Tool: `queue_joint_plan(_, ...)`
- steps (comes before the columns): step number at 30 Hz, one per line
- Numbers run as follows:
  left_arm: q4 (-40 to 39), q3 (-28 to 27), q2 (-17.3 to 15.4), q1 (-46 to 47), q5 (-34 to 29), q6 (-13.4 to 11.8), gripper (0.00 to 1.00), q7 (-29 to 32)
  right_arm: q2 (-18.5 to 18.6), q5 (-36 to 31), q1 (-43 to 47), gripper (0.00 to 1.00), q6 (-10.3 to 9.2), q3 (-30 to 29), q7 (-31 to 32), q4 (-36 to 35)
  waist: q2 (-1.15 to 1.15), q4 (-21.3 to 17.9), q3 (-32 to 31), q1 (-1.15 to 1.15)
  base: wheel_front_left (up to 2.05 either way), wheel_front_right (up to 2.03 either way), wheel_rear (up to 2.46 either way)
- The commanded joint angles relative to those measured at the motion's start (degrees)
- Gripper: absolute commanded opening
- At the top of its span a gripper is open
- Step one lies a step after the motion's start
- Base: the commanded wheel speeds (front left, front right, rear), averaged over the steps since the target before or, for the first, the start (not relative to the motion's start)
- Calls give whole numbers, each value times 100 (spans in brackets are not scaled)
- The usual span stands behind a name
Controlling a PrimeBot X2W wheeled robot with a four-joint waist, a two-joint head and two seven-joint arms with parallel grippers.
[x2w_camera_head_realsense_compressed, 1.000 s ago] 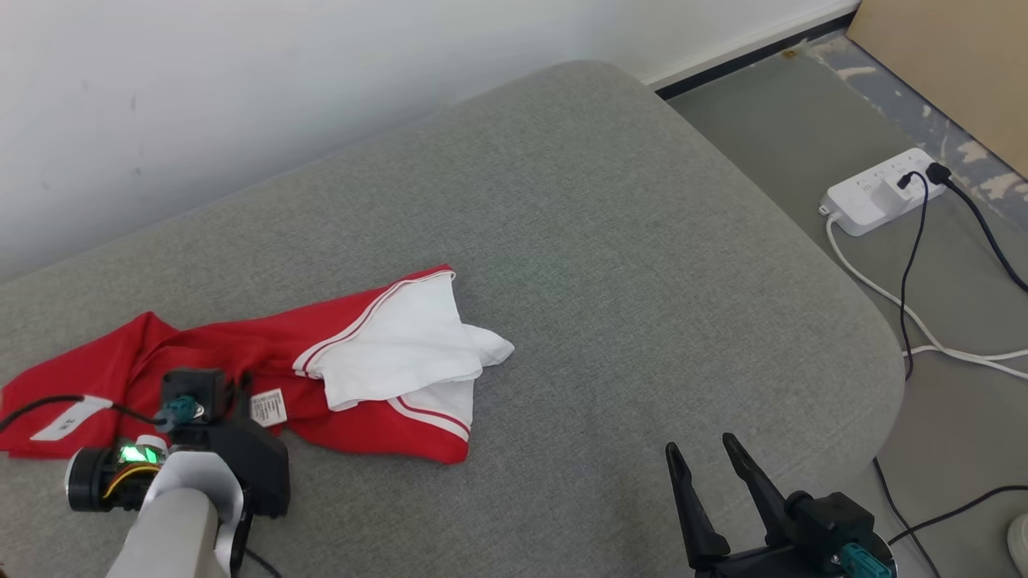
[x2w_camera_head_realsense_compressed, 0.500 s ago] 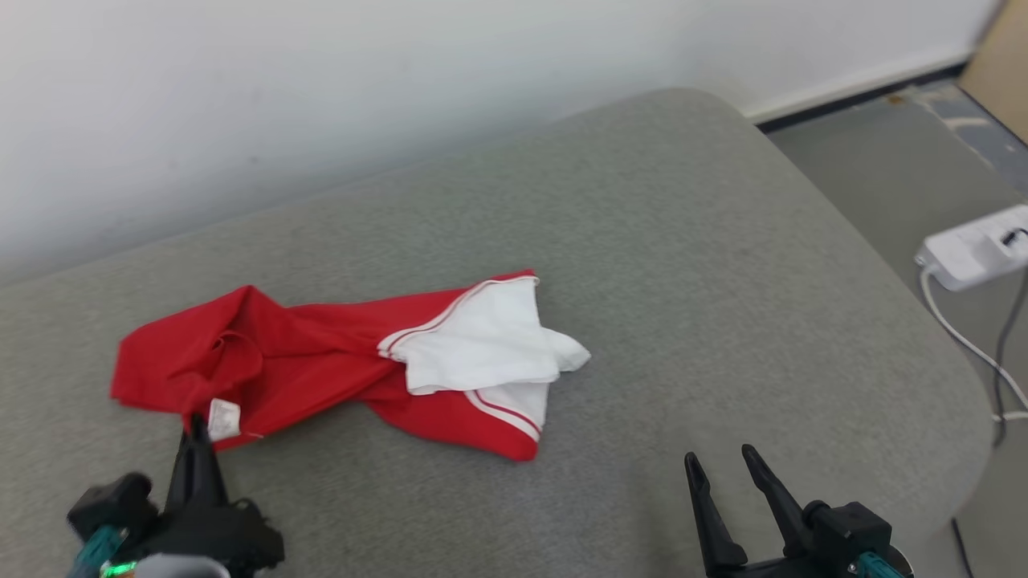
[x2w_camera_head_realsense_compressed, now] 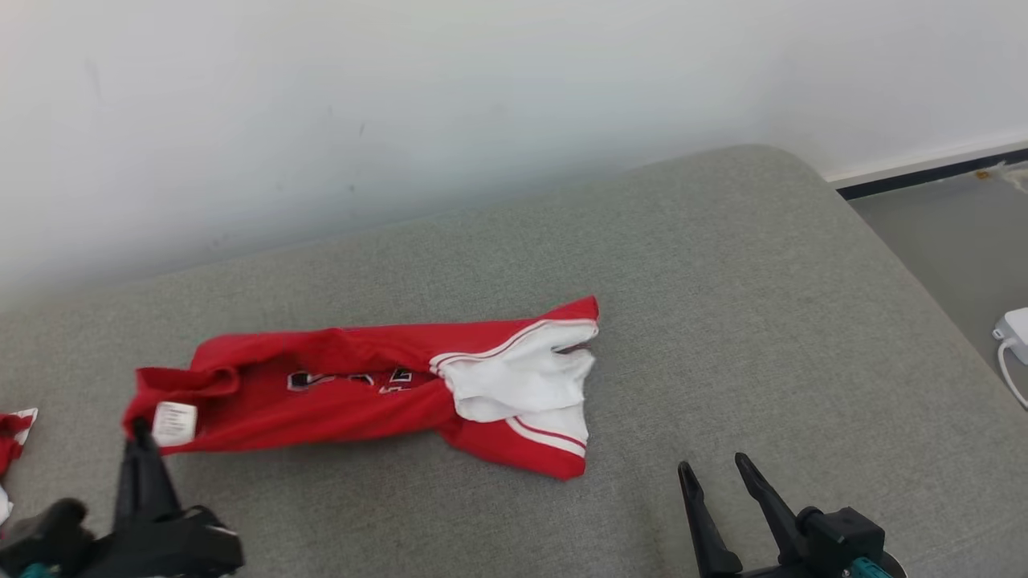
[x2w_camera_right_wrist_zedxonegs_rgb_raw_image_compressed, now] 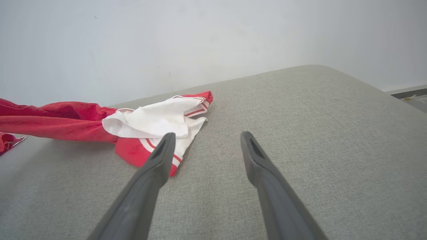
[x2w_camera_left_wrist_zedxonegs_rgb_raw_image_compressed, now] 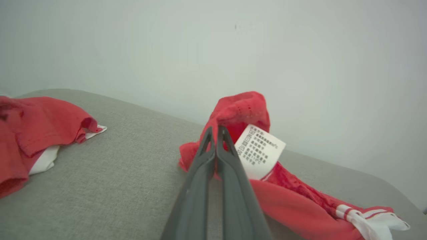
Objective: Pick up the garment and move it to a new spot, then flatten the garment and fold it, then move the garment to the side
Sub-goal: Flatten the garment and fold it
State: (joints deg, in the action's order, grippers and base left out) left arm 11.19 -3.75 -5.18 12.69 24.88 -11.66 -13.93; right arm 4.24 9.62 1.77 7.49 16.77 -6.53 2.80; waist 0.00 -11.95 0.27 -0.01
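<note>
A red garment (x2w_camera_head_realsense_compressed: 353, 393) with white trim lies stretched across the grey cushion (x2w_camera_head_realsense_compressed: 723, 281), its white part at the right end. My left gripper (x2w_camera_head_realsense_compressed: 138, 425) is shut on the garment's left end, beside a white care label (x2w_camera_head_realsense_compressed: 174, 423). In the left wrist view my left gripper (x2w_camera_left_wrist_zedxonegs_rgb_raw_image_compressed: 215, 131) pinches a raised fold of the garment (x2w_camera_left_wrist_zedxonegs_rgb_raw_image_compressed: 247, 106), with the label (x2w_camera_left_wrist_zedxonegs_rgb_raw_image_compressed: 260, 151) just right of the fingers. My right gripper (x2w_camera_head_realsense_compressed: 711, 466) stands open over bare cushion, right of the garment. In the right wrist view my right gripper (x2w_camera_right_wrist_zedxonegs_rgb_raw_image_compressed: 207, 136) holds nothing, and the garment (x2w_camera_right_wrist_zedxonegs_rgb_raw_image_compressed: 150, 120) lies ahead to the left.
A second red and white cloth (x2w_camera_head_realsense_compressed: 12, 433) lies at the far left of the cushion, also seen as a red heap (x2w_camera_left_wrist_zedxonegs_rgb_raw_image_compressed: 30, 133). A white wall runs behind. To the right the cushion drops to the floor (x2w_camera_head_realsense_compressed: 948, 217), where a white power strip (x2w_camera_head_realsense_compressed: 1013, 325) sits.
The head camera has turned left. My left gripper has shut on the garment's left end by the label and raised it. The right gripper stayed open.
</note>
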Motion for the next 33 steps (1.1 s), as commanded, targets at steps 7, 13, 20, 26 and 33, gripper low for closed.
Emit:
queue_joint_plan(7,-1015,-332,29,-814,247,-160,0,-66,21,-17,160,100,1,-116,-18,-45,0,-128,-76,1,0,0,0)
queue_joint_plan(13,-1445,-303,176,-1868,636,-357,0,-83,41,5,178,100,1,-137,-17,-84,0,-192,-65,1,0,0,0)
queue_joint_plan(20,-934,-548,216,-2163,1529,-459,100,-130,94,-34,222,100,1,-169,29,-129,0,-61,-78,1,0,0,0)
queue_joint_plan(26,-870,-1158,237,-2082,2564,-447,100,-131,242,-59,108,100,1,-6,146,-191,0,97,-116,1,0,0,0)
queue_joint_plan(33,-1172,-840,223,-2212,1758,-188,100,-132,600,35,-383,100,1,317,584,-60,0,546,-142,1,0,0,0)
